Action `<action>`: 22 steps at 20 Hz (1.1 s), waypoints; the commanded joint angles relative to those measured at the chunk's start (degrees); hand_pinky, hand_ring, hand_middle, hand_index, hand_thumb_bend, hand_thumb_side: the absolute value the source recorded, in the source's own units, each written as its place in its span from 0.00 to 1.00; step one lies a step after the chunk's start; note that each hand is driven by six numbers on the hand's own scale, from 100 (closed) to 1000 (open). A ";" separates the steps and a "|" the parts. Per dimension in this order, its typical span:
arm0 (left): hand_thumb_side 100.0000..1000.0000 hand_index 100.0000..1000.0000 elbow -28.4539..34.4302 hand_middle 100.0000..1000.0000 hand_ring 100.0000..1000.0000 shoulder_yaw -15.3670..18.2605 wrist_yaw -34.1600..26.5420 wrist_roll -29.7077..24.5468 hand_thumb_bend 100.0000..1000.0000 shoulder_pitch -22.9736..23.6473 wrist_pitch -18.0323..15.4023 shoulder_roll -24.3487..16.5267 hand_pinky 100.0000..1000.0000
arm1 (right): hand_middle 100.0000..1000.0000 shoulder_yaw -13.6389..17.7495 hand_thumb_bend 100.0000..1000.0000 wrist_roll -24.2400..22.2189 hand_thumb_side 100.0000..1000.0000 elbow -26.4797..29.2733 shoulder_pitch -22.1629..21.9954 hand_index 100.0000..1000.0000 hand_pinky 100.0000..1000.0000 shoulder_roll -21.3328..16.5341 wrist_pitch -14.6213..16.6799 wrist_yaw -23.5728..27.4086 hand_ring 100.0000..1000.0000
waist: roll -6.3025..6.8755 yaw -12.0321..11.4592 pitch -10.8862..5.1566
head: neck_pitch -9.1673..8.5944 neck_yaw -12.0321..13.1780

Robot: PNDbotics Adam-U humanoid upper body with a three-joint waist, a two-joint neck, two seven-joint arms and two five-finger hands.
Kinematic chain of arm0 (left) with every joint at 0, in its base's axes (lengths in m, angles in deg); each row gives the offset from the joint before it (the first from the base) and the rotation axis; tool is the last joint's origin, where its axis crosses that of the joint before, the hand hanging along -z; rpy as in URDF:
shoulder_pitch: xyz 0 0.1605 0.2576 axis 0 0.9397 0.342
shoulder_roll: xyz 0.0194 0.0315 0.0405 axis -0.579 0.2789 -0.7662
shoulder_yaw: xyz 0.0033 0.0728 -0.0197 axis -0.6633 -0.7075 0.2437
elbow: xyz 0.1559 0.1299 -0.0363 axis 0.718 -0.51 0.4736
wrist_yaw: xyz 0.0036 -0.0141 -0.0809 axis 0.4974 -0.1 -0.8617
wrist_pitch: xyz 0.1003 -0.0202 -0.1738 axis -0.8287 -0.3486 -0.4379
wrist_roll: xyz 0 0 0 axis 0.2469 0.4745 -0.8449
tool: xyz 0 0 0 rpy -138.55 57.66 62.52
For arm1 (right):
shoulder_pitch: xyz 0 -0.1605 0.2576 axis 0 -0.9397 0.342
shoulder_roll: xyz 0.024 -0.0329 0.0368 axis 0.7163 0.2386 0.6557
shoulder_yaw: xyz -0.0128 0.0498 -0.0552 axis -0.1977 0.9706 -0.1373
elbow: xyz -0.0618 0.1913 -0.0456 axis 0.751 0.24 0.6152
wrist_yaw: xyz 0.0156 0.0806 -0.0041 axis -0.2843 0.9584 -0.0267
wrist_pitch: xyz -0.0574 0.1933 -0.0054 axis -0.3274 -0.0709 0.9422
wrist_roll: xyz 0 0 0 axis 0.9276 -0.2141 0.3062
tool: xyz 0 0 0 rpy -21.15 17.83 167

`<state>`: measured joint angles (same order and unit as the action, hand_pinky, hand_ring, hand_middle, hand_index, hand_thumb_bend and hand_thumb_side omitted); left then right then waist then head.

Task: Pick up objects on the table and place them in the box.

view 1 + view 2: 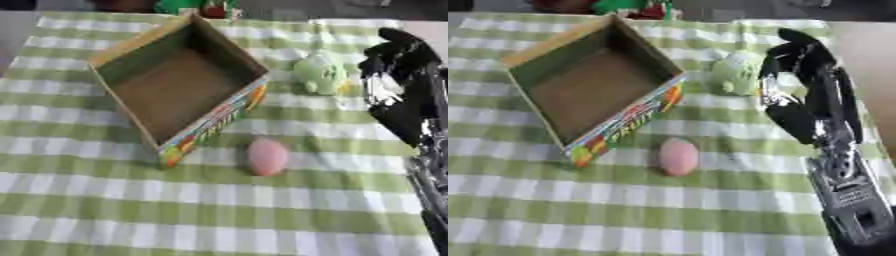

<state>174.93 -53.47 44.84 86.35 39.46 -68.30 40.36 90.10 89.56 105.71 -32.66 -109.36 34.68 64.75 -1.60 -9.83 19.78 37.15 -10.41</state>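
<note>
Surface (105, 210) is covered w/ a green-and-white checked cloth, lying a bit askew in both views. At the far edge some blurred red and green stuff (197, 7), can't make out what. Bare pale area past the cloth's right side.

Open cardboard box (131, 47) sits left of centre, turned corner-on, brown inside w/ nothing visible in it; near outer wall has colourful print. Pink egg-shaped object (267, 156) lies on the cloth just in front of the box's near-right side, close to the wall but apart from it. Pale green lumpy object (737, 73) lies to the right of the box, further back.

Right hand (794, 65) comes in from the right, black and shiny, arm running down to the lower right corner. It sits right beside the green object, on its right; touching or not, can't tell. Fingers look curved, but whether spread or closed can't tell. Pink object is well apart from the hand, nearer and to the left.
</note>
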 commanded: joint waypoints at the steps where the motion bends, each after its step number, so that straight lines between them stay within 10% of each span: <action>1: 0.88 0.74 0.86 0.62 0.58 0.06 0.04 -0.14 0.00 -0.34 0.01 -1.60 0.48 | 0.58 0.34 0.00 0.13 0.27 0.79 0.46 0.82 0.66 -1.33 0.08 -0.22 0.57 | 0.03 0.07 -1.26 | -0.75 0.07; 22: 0.88 0.74 0.43 0.62 0.58 -0.20 0.12 -0.35 0.00 0.83 0.20 -2.16 0.48 | 0.77 -2.20 0.00 -8.96 0.64 -0.35 7.17 0.86 0.74 -16.72 -11.37 -14.11 0.79 | -0.56 -0.20 -3.47 | 0.05 -0.58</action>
<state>174.88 -53.64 44.84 86.17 40.51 -68.09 39.87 88.07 81.15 105.17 -26.27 -123.43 23.46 51.81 -2.24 -9.96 17.37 37.22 -10.77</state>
